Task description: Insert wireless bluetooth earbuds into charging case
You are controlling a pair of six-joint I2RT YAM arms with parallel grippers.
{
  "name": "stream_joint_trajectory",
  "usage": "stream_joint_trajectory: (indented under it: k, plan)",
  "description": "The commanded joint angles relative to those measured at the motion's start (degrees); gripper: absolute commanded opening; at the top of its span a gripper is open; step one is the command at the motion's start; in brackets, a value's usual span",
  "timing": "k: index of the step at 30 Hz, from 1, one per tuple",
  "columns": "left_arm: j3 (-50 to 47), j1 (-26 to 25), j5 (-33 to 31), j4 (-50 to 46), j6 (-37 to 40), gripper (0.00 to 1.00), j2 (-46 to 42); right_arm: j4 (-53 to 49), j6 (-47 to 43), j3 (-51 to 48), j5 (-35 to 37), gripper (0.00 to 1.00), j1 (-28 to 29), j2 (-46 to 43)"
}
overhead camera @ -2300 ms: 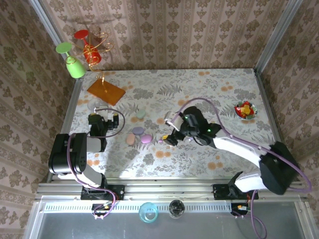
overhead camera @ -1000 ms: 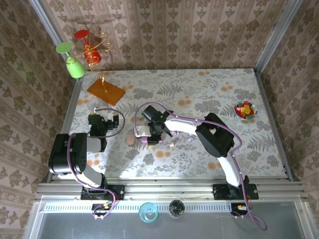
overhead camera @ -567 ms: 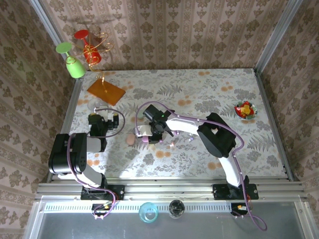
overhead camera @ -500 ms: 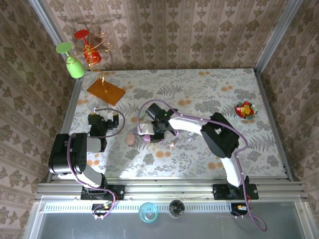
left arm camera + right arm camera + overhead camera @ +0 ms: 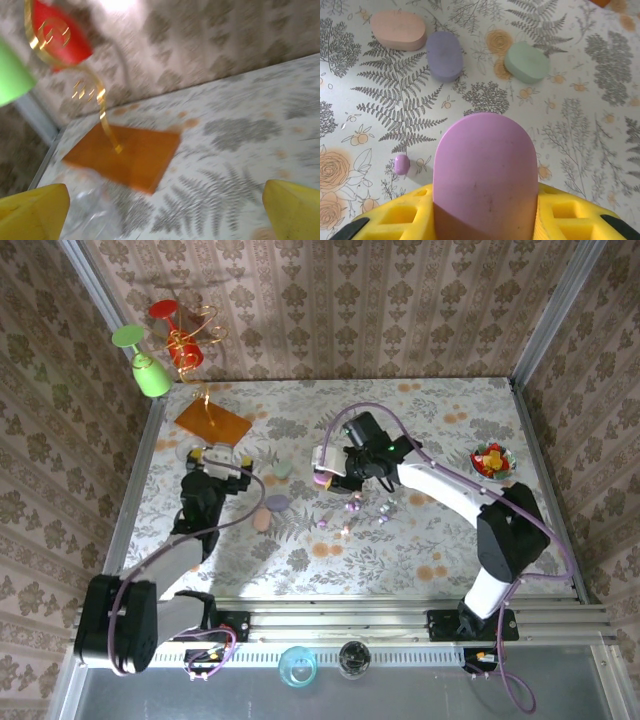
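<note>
My right fingers (image 5: pixel 323 480) are clamped on a pink-lilac charging case (image 5: pixel 485 172), one yellow pad on each long side. Its rounded end pokes out ahead of them and its lid is down. From above, that grip sits over the middle of the flowered bench (image 5: pixel 450 410). Three more cases lie to its left, all closed. A green case (image 5: pixel 527 62) is farthest back, a purple case (image 5: pixel 444 56) is nearer, and a peach case (image 5: pixel 397 30) lies just beside the purple one, almost touching it. The earbuds (image 5: pixel 354 502) lie loose on the bench, a scatter of tiny glossy beads just on the near side of my right fingers and spreading to the right of them. One purple earbud (image 5: pixel 401 164) shows in my right wrist view, resting on the print close by the held case's left edge. My left fingers (image 5: pixel 216 457) are spread wide with nothing between them, out at the left of the bench, left of the green case and pointing toward an orange stand base (image 5: pixel 125 155). A gold wire (image 5: pixel 102 107) curls up from that base, and a red glass (image 5: pixel 185 350) and a green glass (image 5: pixel 152 376) hang from it by the back left corner. A dish of red and yellow sweets (image 5: pixel 473 458) sits well apart, toward the right edge.
</note>
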Motion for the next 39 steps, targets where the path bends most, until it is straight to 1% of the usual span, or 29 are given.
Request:
stream_joint_trajectory:
  k: [1,4,5,7,8,10,13,16,18,20,23,26,27,29,33,39]
  plan:
    - [3.2,-5.1,7.6,-12.9,5.6,1.0,-4.8,-3.7,0.8,-1.0,-3.2,0.35,-1.3,-4.5]
    - [4.6,-9.3,18.3,-17.0,7.0,0.99,-7.9,-6.1,0.8,-1.3,-4.8,0.34,-2.0,-7.0]
    - [4.8,-10.1,22.7,-17.6,7.1,0.98,-8.4,-6.8,0.8,-1.3,-5.2,0.34,-2.1,-7.7]
    - [5.5,-11.2,29.6,-19.0,7.2,0.98,-8.8,-8.1,0.8,-1.1,-6.6,0.33,-2.1,-9.0]
    - [6.0,-12.5,31.9,-19.9,7.3,0.98,-8.8,-8.7,0.8,-1.0,-7.6,0.32,-2.1,-9.7]
    - [6.9,-13.7,38.1,-20.8,6.8,0.98,-8.1,-9.8,0.7,-0.8,-9.7,0.31,-2.1,-10.9]
    - [7.8,-14.4,46.7,-17.9,2.8,0.98,-5.9,-11.6,0.5,-0.4,-12.6,0.31,-2.1,-12.3]
    - [8.9,-14.5,52.6,-14.3,-0.1,0.95,-3.0,-13.9,0.0,0.2,-15.1,0.3,-2.1,-12.9]
    - [10.5,-14.9,54.2,-13.5,-1.1,0.92,-0.8,-15.8,-0.7,1.1,-16.9,0.28,-2.1,-13.0]
    - [12.5,-15.5,56.2,-13.7,-2.1,0.92,1.3,-17.6,-1.6,1.9,-18.4,0.28,-2.1,-13.0]
    - [15.1,-16.1,59.8,-13.7,-3.0,0.87,3.8,-18.3,-1.9,2.3,-19.2,0.27,-2.1,-13.2]
    - [16.6,-16.6,61.7,-13.0,-3.6,0.81,5.7,-19.3,-2.4,2.9,-20.2,0.27,-2.1,-13.2]
    - [17.0,-16.7,62.0,-12.7,-3.8,0.8,6.2,-19.3,-2.4,2.9,-20.7,0.27,-2.1,-13.3]
    - [17.6,-17.0,62.9,-11.6,-5.3,0.71,7.3,-19.1,-2.4,3.1,-21.6,0.27,-2.0,-13.4]
    - [18.3,-17.4,64.1,-9.0,-8.0,0.68,9.3,-17.1,-1.6,2.6,-22.6,0.27,-2.0,-14.3]
    - [17.8,-18.5,64.2,-2.0,-12.0,0.6,11.8,-14.5,-0.4,2.2,-22.9,0.24,-1.9,-14.7]
